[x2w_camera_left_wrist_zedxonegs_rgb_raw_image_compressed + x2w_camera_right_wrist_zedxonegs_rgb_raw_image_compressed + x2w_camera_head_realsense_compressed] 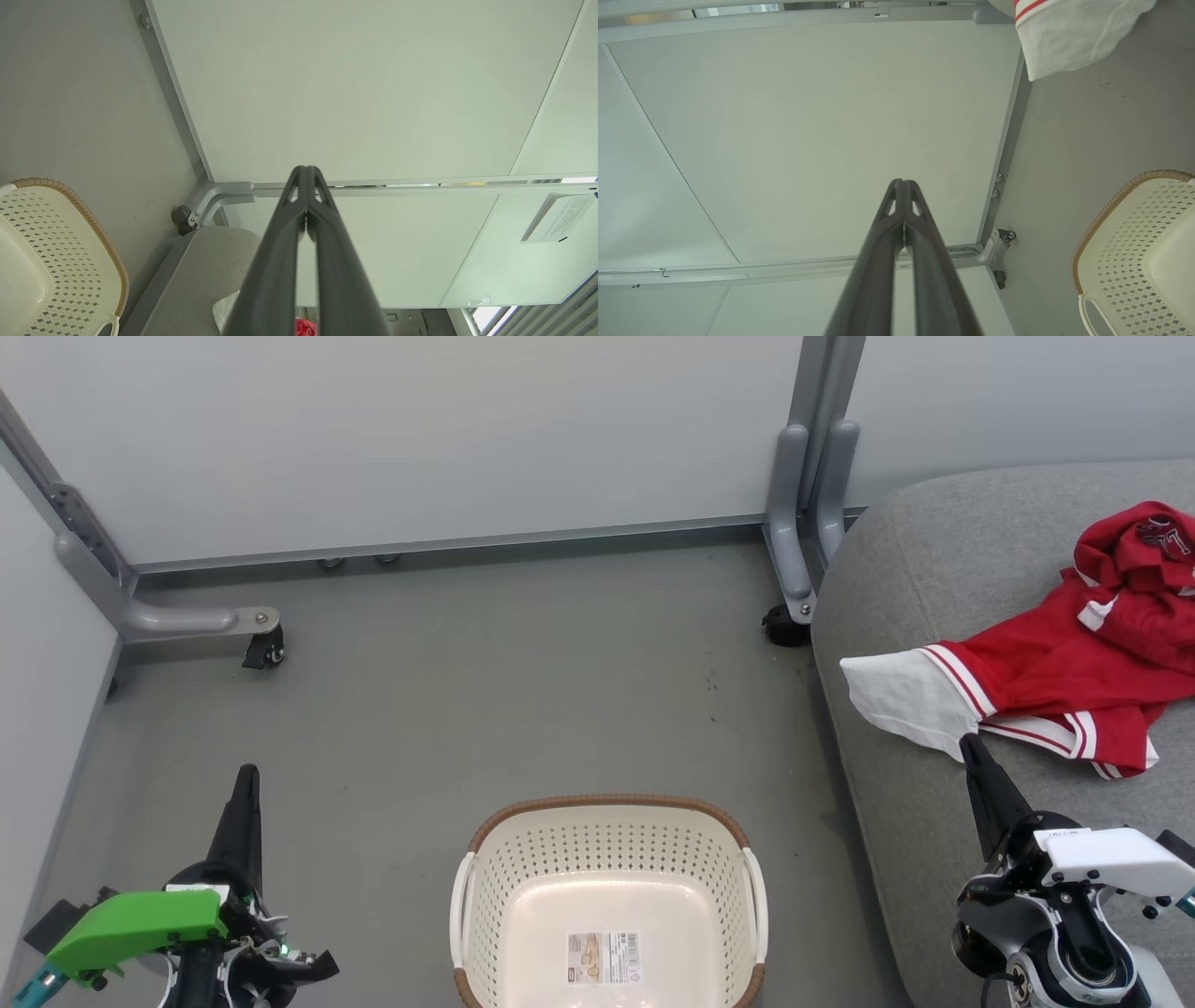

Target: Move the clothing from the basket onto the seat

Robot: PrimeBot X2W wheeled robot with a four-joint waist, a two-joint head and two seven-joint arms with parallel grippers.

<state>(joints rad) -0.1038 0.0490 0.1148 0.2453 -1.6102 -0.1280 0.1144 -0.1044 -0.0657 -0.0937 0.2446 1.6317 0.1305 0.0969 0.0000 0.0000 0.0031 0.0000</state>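
Observation:
The red-and-white clothing (1074, 663) lies spread on the grey seat (915, 803) at the right, a white sleeve (1073, 37) hanging toward the seat's rounded corner. The cream basket (485, 915) stands on the floor at the bottom centre, holding nothing but a label (604, 959) on its bottom. My left gripper (247, 775) is shut at the lower left, left of the basket (70, 233), with nothing in it. My right gripper (969, 742) is shut just below the white sleeve, over the seat's front, holding nothing. Both wrist views show the fingers pressed together (306, 170) (901, 183).
White partition panels (420, 439) on grey metal legs with castors (266, 653) (784, 625) close off the back and left. Grey floor (513, 691) lies open between the partition and the basket (1134, 242).

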